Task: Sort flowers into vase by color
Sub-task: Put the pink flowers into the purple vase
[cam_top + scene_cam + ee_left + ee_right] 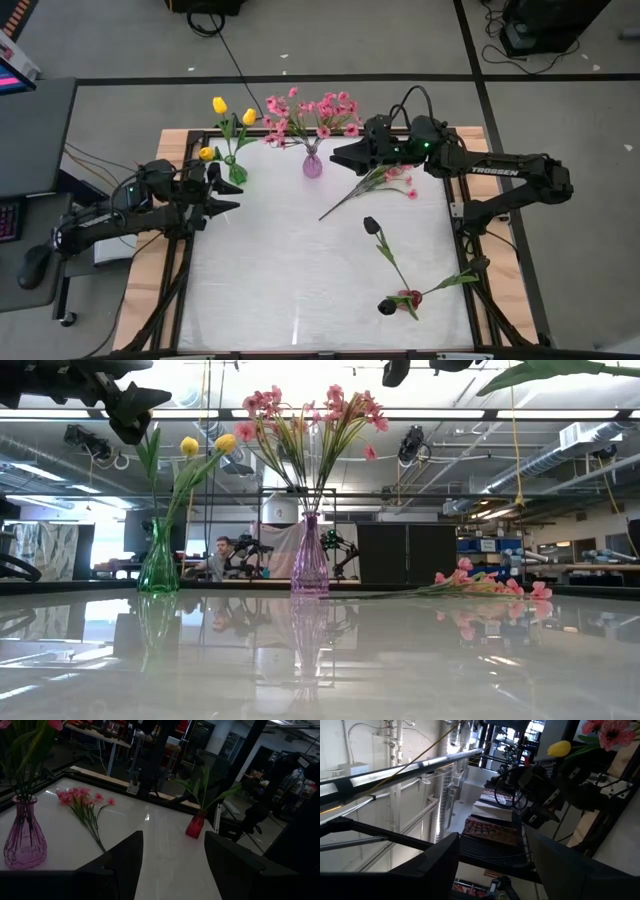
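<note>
Flowers left to sort: a pink spray [378, 182] lying on the table [280, 270] just under my right gripper [340, 157]. Both claws stand open and empty, the left gripper [228, 197] waiting beside the green vase [235, 170]. I judge the next move is lowering the right onto the spray's stem for the purple vase [312, 163].

Yellow tulips [220, 105] stand upright in a green glass vase [236, 172], and pink blossom sprays [318, 108] in a purple glass vase [312, 164]. One pink spray [372, 182] lies flat near the purple vase. Dark red tulips [372, 226] stand apart, in a small red vase [410, 298].
</note>
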`<state>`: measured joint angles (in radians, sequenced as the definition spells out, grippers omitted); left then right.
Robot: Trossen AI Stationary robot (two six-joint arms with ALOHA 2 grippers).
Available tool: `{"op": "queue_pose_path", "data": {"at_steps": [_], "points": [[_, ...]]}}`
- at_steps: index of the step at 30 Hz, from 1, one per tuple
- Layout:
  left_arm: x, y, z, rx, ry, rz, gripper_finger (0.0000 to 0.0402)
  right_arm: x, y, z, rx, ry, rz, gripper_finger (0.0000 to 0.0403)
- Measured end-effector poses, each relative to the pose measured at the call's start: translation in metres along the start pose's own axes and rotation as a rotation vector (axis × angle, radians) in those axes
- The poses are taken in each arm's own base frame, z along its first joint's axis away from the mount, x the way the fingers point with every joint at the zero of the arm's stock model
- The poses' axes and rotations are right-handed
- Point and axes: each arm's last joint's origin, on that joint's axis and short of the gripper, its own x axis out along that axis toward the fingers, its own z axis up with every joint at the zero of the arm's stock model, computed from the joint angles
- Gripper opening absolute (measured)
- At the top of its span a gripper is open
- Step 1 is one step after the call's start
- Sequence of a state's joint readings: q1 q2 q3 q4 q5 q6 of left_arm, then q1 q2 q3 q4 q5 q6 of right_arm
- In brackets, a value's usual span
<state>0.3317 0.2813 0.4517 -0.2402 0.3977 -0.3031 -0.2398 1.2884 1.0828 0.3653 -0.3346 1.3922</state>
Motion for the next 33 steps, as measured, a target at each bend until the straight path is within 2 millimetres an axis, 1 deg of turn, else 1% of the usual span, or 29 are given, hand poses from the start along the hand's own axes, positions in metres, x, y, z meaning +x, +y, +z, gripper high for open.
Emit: {"op": "queue_pose_path", "data": {"at_steps": [14,18,22,26,29,33], "points": [[0.0,0.0,0.0,0.0,0.0,0.0,0.0218,0.0,0.0,0.0,0.003,-0.007,-0.003,0.0254],[0.0,0.0,0.0,0.0,0.0,0.0,0.0217,0.001,-0.001,-0.003,0.003,-0.008,-0.01,0.0254],[0.0,0.0,0.0,0.0,0.0,0.0,0.0217,0.002,-0.004,-0.004,-0.054,-0.015,-0.044,0.0254],[0.0,0.0,0.0,0.0,0.0,0.0,0.0217,0.0,-0.017,-0.007,-0.187,0.048,-0.174,0.0254],[0.0,0.0,0.0,0.0,0.0,0.001,0.0217,-0.004,-0.033,-0.012,-0.19,0.092,-0.339,0.0254],[0.0,0.0,0.0,0.0,0.0,0.001,0.0217,-0.012,-0.049,-0.017,-0.25,0.156,-0.516,0.0254]]}}
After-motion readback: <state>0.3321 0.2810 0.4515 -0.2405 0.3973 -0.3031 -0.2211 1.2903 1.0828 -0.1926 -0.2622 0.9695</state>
